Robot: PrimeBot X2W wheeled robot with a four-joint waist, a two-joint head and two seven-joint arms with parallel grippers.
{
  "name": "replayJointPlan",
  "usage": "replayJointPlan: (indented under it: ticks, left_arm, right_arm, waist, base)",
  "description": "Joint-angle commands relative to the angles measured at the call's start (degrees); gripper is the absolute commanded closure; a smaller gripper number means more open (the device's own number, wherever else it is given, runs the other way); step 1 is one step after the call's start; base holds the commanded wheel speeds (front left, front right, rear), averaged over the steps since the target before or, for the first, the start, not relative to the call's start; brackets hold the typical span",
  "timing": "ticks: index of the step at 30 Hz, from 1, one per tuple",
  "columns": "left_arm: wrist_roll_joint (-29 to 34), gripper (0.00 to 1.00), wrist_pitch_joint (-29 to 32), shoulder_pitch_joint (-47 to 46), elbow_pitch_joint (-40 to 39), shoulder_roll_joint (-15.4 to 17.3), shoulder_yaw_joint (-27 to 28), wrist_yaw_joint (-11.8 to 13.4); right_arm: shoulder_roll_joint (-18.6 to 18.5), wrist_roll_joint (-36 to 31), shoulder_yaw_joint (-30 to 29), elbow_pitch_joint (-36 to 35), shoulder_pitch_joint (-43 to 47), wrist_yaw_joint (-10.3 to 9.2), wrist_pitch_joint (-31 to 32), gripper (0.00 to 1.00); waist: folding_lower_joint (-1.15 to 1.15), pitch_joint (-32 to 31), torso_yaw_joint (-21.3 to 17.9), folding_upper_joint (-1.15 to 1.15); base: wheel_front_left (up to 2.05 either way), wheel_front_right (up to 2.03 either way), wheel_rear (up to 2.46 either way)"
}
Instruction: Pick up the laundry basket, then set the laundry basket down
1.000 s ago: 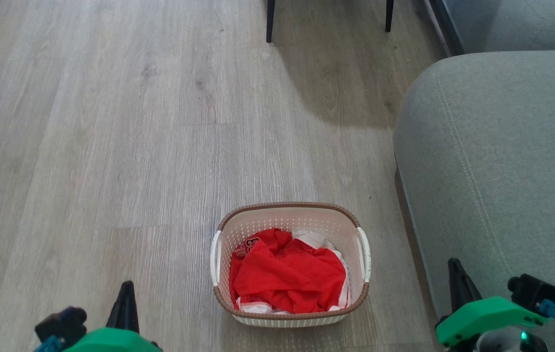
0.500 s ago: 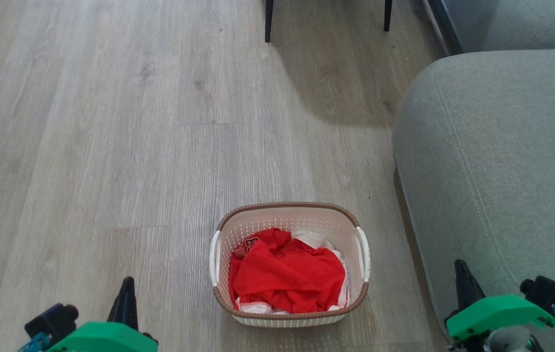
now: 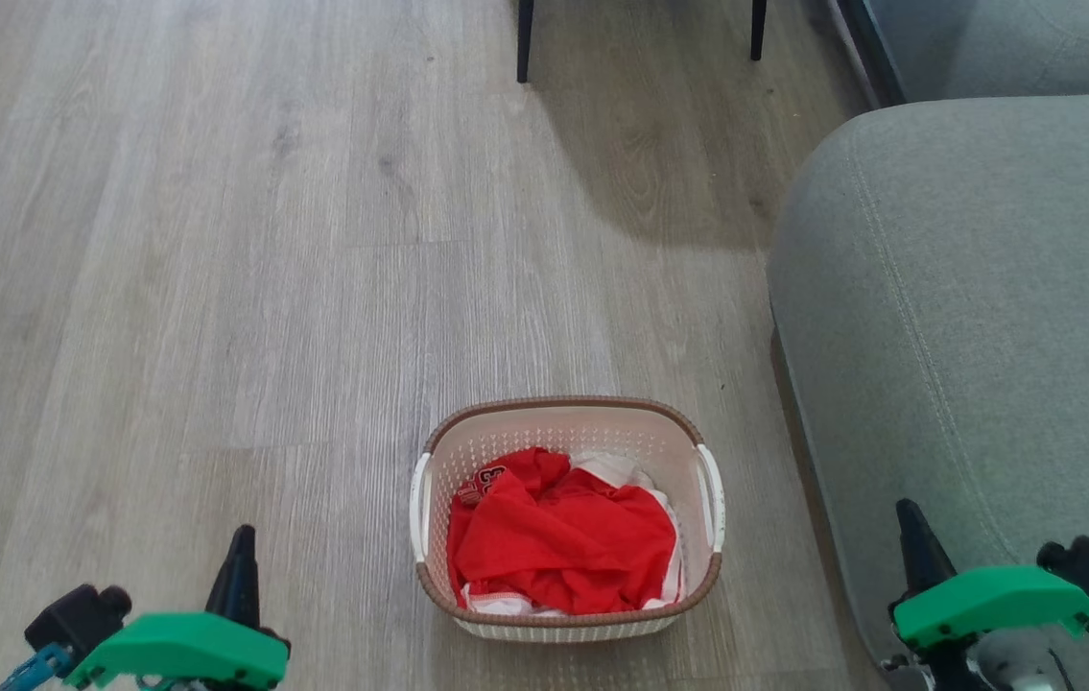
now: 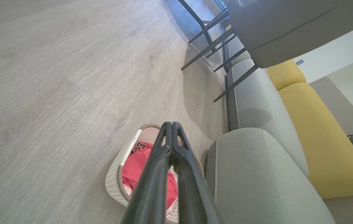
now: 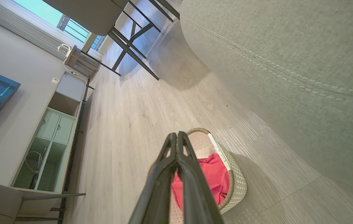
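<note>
The laundry basket (image 3: 563, 427) stands on the wood floor at the lower middle of the head view, cream-white and perforated with a brown rim and two white side handles. Red and white clothes (image 3: 563, 537) lie in it. My left gripper (image 3: 241, 549) is at the lower left, well left of the basket, fingers shut together with nothing between them. My right gripper (image 3: 911, 523) is at the lower right, over the sofa's edge, also shut and empty. The basket (image 4: 114, 174) lies below the shut left gripper (image 4: 171, 125) in the left wrist view, and the basket (image 5: 237, 182) is likewise under the right gripper (image 5: 176, 135).
A grey sofa (image 3: 976, 317) runs close along the basket's right side. Two dark chair legs (image 3: 525, 43) stand at the far end of the floor. Yellow cushions (image 4: 316, 133) lie on the sofa, and a low cabinet (image 5: 52, 140) lines the wall opposite.
Both grippers have drifted outward, the left one further left and the right one further right. The basket has stayed where it was.
</note>
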Motion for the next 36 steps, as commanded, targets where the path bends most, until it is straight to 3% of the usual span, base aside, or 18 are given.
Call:
replayJointPlan:
  ticks: [1, 36]
  left_arm:
    - [-1.6, 1.0, 0.3, -3.4, -1.6, 0.7, 1.6, -0.6]
    - [-23.9, 1.0, 5.9, -8.1, -0.4, 0.6, 5.2, -3.7]
  right_arm:
    - [-1.3, 1.6, 0.0, -2.0, -3.3, -0.04, 0.3, 1.0]
    - [-1.4, 22.5, -3.1, -2.5, -5.5, -0.07, 5.9, 1.0]
  waist:
    - [0.0, 0.0, 0.0, 0.0]
    - [0.0, 0.1, -0.5, 0.0]
  base:
    - [0.0, 0.0, 0.0]
    - [0.0, 0.0, 0.0]
